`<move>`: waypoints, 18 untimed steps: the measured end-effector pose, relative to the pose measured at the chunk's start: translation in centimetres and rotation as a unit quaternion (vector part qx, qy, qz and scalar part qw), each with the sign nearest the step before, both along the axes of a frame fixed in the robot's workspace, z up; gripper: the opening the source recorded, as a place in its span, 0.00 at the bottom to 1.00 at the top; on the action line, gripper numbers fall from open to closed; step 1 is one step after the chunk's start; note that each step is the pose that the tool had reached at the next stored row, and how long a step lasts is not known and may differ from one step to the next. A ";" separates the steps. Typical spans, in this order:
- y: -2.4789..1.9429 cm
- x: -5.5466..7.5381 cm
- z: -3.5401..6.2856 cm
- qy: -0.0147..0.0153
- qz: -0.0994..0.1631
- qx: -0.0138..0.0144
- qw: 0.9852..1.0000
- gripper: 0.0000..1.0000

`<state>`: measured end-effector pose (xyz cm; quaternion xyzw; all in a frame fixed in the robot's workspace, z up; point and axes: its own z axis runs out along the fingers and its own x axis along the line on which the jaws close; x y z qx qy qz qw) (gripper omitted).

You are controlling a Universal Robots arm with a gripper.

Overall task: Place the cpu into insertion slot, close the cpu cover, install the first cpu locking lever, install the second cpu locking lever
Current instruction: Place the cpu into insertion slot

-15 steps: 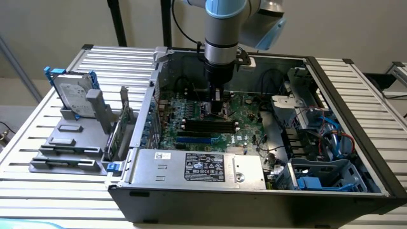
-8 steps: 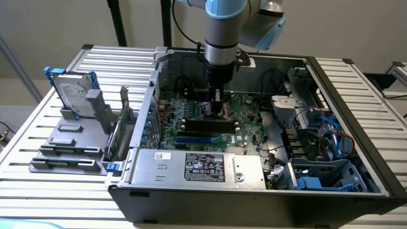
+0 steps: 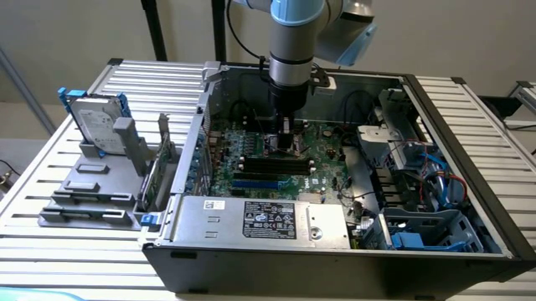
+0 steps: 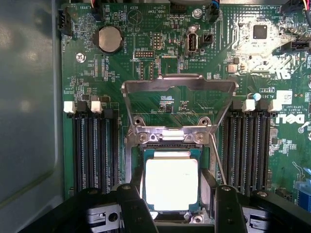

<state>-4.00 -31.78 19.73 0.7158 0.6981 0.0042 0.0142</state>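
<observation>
Slatted metal bench (image 3: 100, 251) carries an open black computer case (image 3: 335, 266) across its middle and toward the exterior view's right edge. A grey drive rack (image 3: 100, 188) holding a hard drive (image 3: 94, 122) sits near the bench's left edge in that view. Arm (image 3: 293, 37) reaches straight down into the case. Power supply (image 3: 263, 219) has a white label, print unreadable. Green motherboard (image 4: 160, 29) shows part of a Dell logo in white; other silkscreen too fine to read. Hand (image 4: 178, 189): fingers (image 4: 133, 204) apart, flanking the cpu; contact cannot be told. Cpu cover (image 4: 177, 85) tilted up, open. Insertion slot (image 4: 170, 144) lies between black memory slots (image 4: 95, 145). Cpu (image 4: 172, 183) lies flat in the slot. Coin cell (image 4: 109, 39) near the board edge.
</observation>
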 end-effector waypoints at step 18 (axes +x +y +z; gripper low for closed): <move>0.11 0.1 -0.10 0.001 -0.001 0.000 1.000 0.62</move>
